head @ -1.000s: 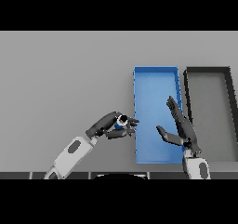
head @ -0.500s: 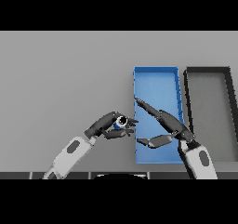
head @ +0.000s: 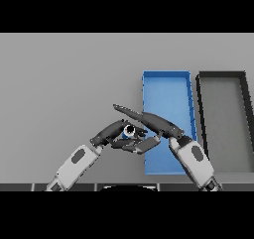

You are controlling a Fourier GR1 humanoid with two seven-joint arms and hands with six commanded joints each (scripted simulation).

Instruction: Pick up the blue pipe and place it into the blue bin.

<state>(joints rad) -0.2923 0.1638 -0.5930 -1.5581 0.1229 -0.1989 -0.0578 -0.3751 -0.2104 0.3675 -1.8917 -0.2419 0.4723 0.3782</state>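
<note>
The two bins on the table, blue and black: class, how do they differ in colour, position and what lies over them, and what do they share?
The blue bin is bright blue; the black bin is dark with a grey floor. The blue bin lies left of the black bin, nearer both hands. The right hand reaches across the blue bin's left edge; nothing lies over the black bin. Both are long, open rectangles lying side by side.

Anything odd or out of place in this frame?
Nothing spilled or damaged. The left hand holds the blue pipe just left of the blue bin, with the right hand reaching across right beside it. The dark bin sits square beside the blue one.
</note>
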